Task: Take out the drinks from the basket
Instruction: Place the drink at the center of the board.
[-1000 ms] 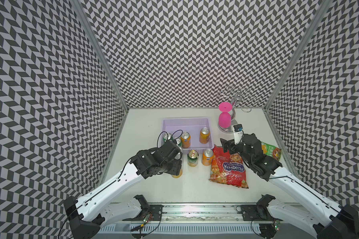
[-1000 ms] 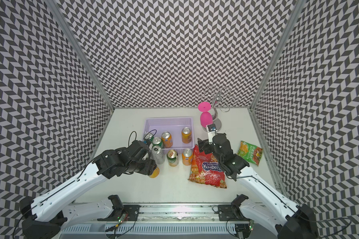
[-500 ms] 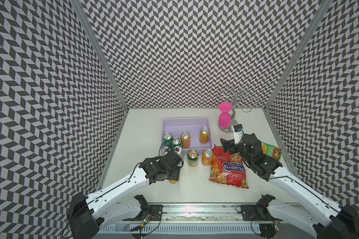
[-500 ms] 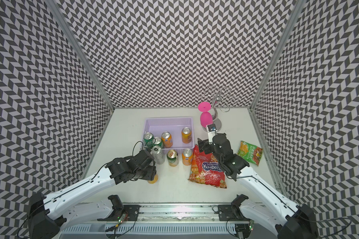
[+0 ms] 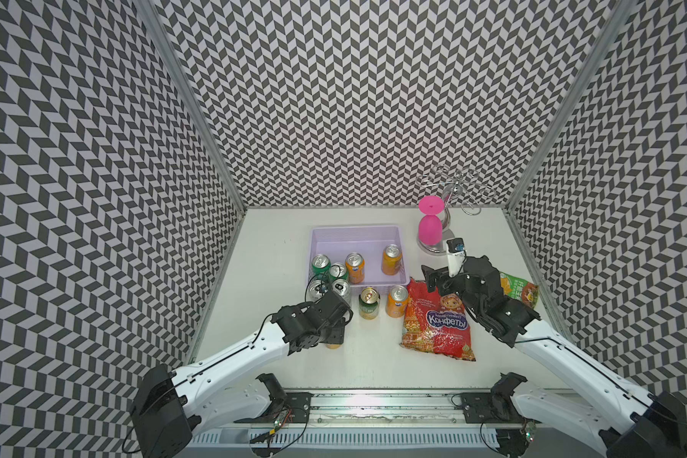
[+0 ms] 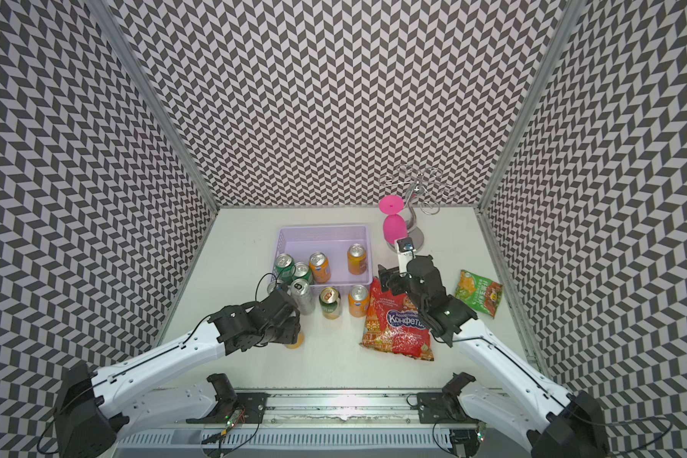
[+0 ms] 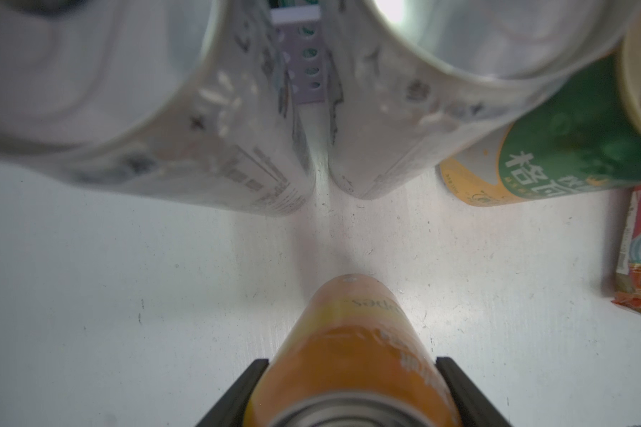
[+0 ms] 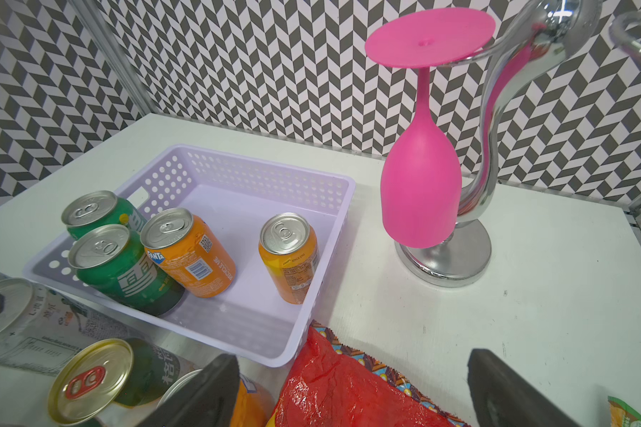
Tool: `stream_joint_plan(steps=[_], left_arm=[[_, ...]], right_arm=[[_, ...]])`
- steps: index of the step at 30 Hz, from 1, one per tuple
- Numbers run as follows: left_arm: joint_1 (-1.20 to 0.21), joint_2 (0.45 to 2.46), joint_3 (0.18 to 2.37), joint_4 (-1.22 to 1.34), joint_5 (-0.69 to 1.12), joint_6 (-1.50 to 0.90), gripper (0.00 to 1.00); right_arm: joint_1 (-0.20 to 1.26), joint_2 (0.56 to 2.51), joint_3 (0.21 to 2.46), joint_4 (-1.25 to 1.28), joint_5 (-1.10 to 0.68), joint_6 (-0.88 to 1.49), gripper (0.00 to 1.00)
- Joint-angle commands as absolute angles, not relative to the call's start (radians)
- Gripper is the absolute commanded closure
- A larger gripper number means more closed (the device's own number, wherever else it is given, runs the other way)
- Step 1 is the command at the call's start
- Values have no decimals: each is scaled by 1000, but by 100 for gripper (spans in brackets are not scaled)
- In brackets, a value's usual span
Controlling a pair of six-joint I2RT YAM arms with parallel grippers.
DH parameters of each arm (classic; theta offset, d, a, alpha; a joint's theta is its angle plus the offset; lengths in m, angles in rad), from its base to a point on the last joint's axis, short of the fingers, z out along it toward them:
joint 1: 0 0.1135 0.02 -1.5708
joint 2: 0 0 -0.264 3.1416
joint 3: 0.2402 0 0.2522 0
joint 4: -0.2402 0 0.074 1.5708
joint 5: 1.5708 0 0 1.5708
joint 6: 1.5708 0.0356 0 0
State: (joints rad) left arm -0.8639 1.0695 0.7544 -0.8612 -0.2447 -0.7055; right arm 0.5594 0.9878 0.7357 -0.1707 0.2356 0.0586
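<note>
The pale-lilac basket [image 5: 355, 230] [image 8: 260, 173] holds two green cans [image 5: 320, 263] [image 8: 121, 266] and two orange cans [image 5: 392, 259] [image 8: 288, 255]. Just outside its near wall stand two silver cans [image 5: 341, 288] [image 7: 404, 122], a dark green gold-topped can [image 5: 369, 303] and an orange can [image 5: 396, 301]. My left gripper [image 5: 336, 331] [image 7: 352, 369] is shut on another orange can [image 6: 294, 341] [image 7: 348, 347], upright and low over the table in front of the silver cans. My right gripper [image 5: 433, 277] [image 8: 352, 373] is open over the far end of the red bag, holding nothing.
A red snack bag [image 5: 437, 321] lies right of the cans. A green snack bag [image 6: 478, 292] lies near the right wall. A pink glass [image 5: 429, 230] hangs upside down on a chrome stand [image 8: 446, 266] right of the basket.
My left arm has come nearly straight down in front of the silver cans, carrying the orange can lower. The right arm has not moved.
</note>
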Motion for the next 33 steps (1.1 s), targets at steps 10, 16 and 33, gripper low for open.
stream_joint_plan(steps=[10, 16, 33], left_arm=[[-868, 1132, 766, -807, -284, -718, 29], [-867, 1116, 778, -815, -280, -713, 24], [-829, 1134, 1137, -1067, -311, -530, 8]], right_arm=[[555, 973, 730, -112, 237, 51, 1], [556, 966, 730, -110, 237, 50, 0], [555, 953, 730, -108, 236, 48, 0]])
